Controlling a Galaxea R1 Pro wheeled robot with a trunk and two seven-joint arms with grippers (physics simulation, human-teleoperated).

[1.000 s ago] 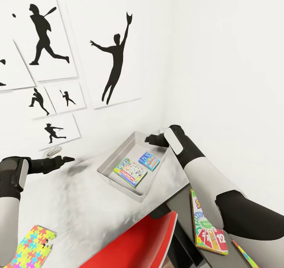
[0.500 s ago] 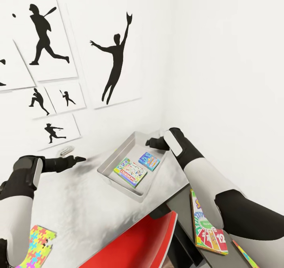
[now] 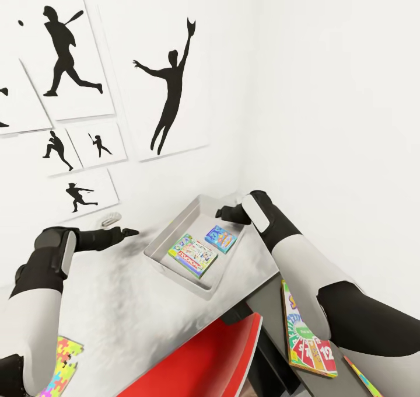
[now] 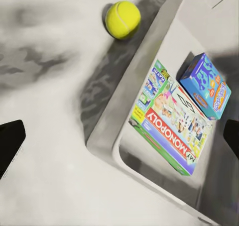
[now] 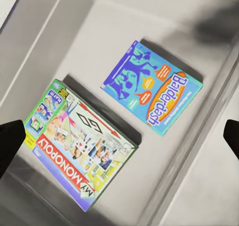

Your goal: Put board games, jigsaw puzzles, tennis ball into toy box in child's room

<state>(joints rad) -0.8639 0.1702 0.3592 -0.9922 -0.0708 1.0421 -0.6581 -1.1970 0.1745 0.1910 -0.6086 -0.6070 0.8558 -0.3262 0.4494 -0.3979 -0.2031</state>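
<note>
While the toy box point(image 3: 175, 233) sits on the grey table point(image 3: 116, 303), two board games lie flat inside it: the Monopoly box point(image 3: 193, 255) and, just beside it, the blue Balderdash box point(image 3: 220, 239). The tennis ball point(image 4: 122, 19) rests on the table just clear of the toy box's outer wall. The left gripper point(image 3: 129, 232) hangs near the toy box, fingers wide apart and holding nothing. The right gripper point(image 3: 223, 212) hovers over the toy box's far rim (also spread wide, empty). A jigsaw puzzle point(image 3: 58, 362) lies well away from the toy box. A third board game point(image 3: 306, 335) lies on a lower surface near the toy box, beside a red chair point(image 3: 204, 356).
</note>
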